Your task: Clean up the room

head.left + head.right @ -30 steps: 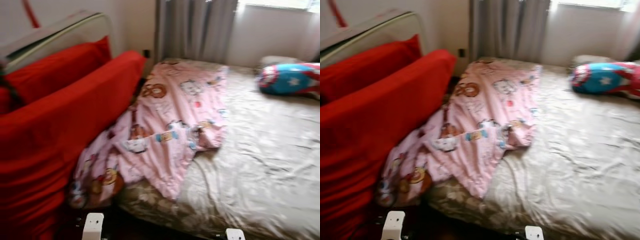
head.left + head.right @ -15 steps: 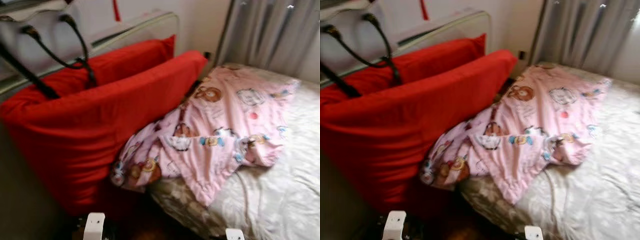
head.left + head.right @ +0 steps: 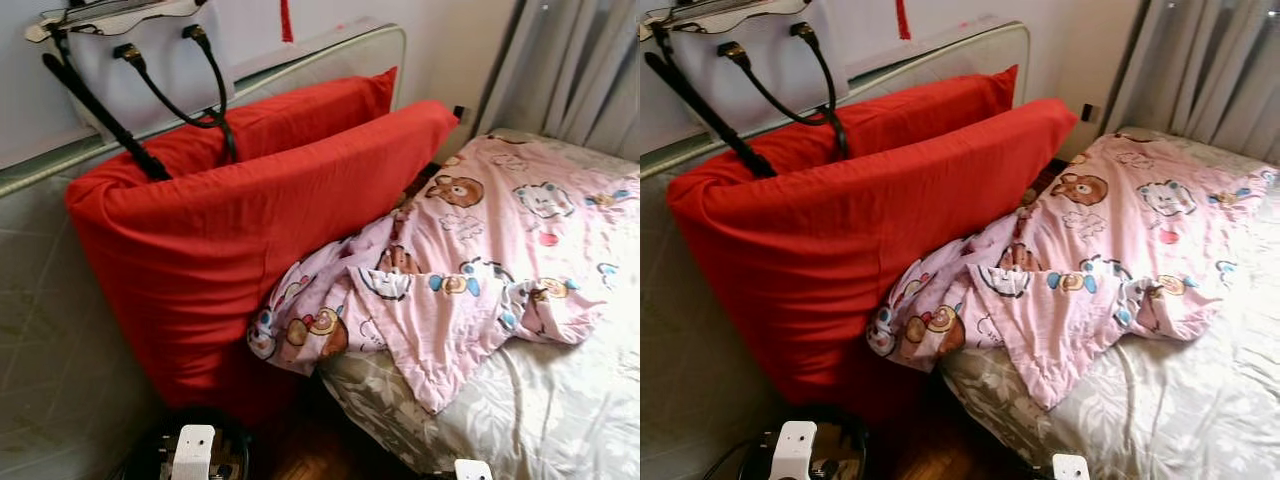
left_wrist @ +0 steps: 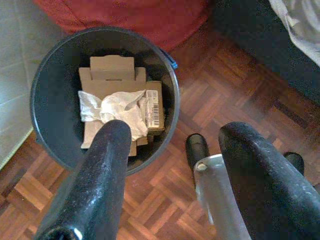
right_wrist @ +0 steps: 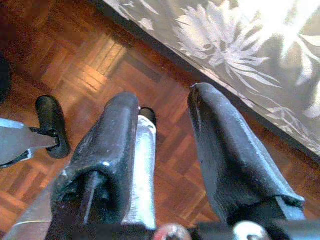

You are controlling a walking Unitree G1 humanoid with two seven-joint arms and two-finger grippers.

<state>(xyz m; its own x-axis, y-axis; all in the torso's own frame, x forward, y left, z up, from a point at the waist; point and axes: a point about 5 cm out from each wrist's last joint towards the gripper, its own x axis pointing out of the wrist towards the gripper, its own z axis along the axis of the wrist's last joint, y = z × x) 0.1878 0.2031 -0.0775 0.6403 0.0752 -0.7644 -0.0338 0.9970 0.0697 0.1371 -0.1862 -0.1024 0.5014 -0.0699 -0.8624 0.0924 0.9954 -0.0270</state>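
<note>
The left end effector point(image 4: 170, 185) hangs low over the parquet floor point(image 4: 200, 90) with its two black fingers apart and nothing between them. Just beyond its fingertips stands a round dark waste bin point(image 4: 50, 95), which holds flattened brown cardboard point(image 4: 112, 75) with a crumpled white paper point(image 4: 112, 107) on top. By that showing, some rubbish has already been binned.

The right end effector point(image 5: 165, 150) also hangs idle above the floor, fingers spread and empty, with the flower-patterned side of the bed point(image 5: 235, 45) just ahead of it.

Most of the tidying looks still to be done. Well above and ahead of both end effectors, a pink cartoon-print blanket point(image 3: 470, 260) lies rumpled across the bed's pale floral sheet point(image 3: 560, 400), one corner spilling off the edge towards the floor. One large red mattress point(image 3: 250, 230), folded double, leans on edge against the padded headboard point(image 3: 60, 330), and a pale handbag with black straps point(image 3: 150, 70) rests on top behind it. I would judge the blanket to be the next thing needing straightening or folding.

The bin's far rim is in front of the red mattress, so what lies behind it is hidden. The bed runs out of frame at the right, and the gap between red mattress and bed is too dark to read.
</note>
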